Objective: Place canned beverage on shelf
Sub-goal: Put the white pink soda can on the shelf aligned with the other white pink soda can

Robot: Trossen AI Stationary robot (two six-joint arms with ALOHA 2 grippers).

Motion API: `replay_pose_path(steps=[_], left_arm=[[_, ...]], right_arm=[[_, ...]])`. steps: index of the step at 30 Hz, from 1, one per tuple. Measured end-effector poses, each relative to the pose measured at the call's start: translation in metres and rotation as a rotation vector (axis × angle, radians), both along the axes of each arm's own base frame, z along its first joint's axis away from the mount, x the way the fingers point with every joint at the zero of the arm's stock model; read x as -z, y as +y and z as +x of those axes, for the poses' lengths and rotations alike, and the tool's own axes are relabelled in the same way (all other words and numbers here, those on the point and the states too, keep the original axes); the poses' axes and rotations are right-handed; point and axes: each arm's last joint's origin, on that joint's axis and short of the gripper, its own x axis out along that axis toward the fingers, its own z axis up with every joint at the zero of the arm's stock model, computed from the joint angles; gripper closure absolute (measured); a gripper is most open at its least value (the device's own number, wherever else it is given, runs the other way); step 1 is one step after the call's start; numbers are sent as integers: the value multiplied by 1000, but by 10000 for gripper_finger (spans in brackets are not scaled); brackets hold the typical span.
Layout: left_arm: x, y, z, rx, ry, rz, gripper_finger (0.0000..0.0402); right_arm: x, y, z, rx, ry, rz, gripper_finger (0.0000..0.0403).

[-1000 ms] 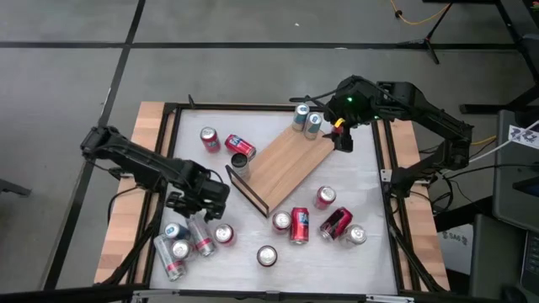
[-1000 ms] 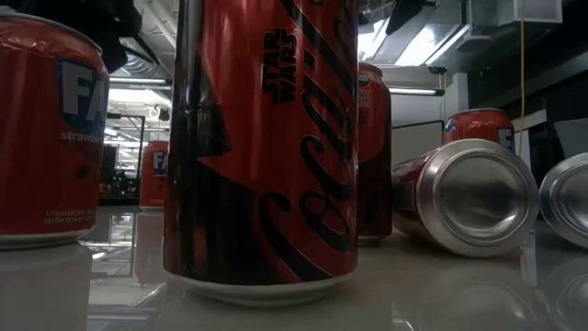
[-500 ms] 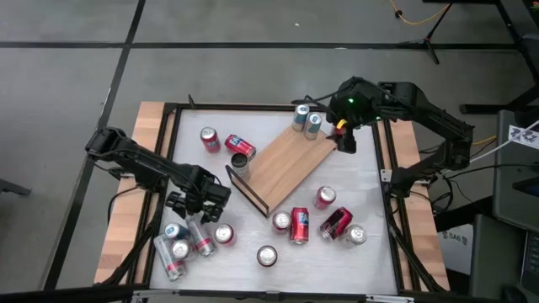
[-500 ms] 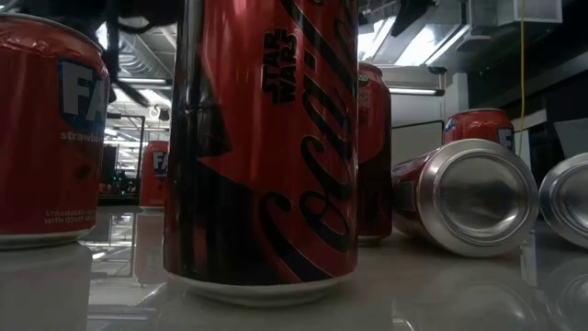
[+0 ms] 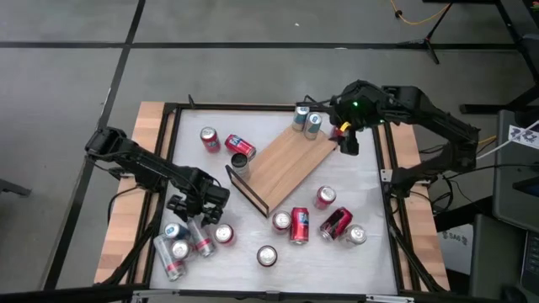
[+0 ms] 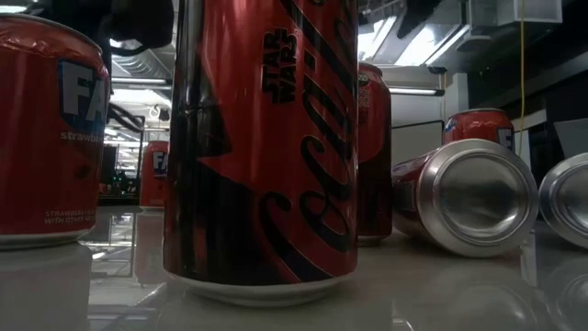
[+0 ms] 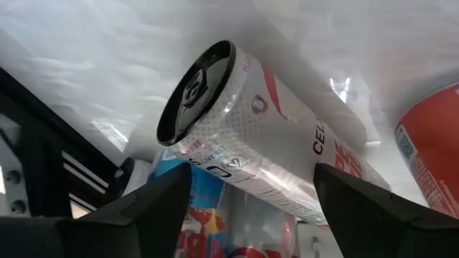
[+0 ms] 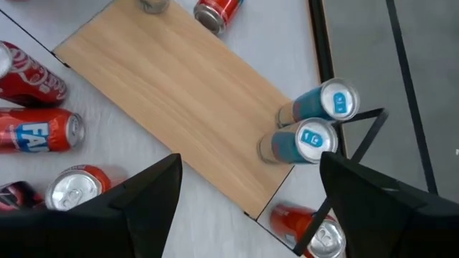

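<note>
The shelf (image 5: pixel 286 160), a light-wood board with black wire ends, lies slantwise in the middle of the white table. Two blue cans (image 8: pixel 315 122) stand upright at its far end, and a dark can (image 5: pixel 240 162) stands at its other end. My left gripper (image 5: pixel 198 210) hangs open over a cluster of cans (image 5: pixel 189 242) near the table's near left corner. In the left wrist view its fingers stand either side of a slim white can (image 7: pixel 258 143), which lies on its side. My right gripper (image 5: pixel 347 145) hovers open above the shelf's far right end (image 8: pixel 179 93).
One red can stands and another lies left of the shelf. Several more cans (image 5: pixel 312 223) stand or lie between the shelf and the near edge. A black-and-red cola can (image 6: pixel 266 147) fills the low view. A blue can (image 7: pixel 204 208) lies beside the white one.
My left gripper has come down toward the cluster of cans at the near left, staying open. The cans and the shelf have kept their places.
</note>
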Motion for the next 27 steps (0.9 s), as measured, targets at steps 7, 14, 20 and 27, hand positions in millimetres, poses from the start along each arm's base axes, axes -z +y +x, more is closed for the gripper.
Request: replay_pose_path(steps=[7, 14, 20, 27], left_arm=[[3, 1, -1, -3, -3, 5, 108], [4, 7, 3, -27, -31, 50, 108], [5, 16, 5, -60, -49, 118, 108], [6, 25, 7, -68, -82, 229, 108]], right_arm=[[30, 5, -17, 24, -65, -3, 81], [54, 9, -29, 25, -116, -16, 81], [66, 10, -34, 26, -107, -13, 81], [68, 10, -34, 26, -101, -12, 81]])
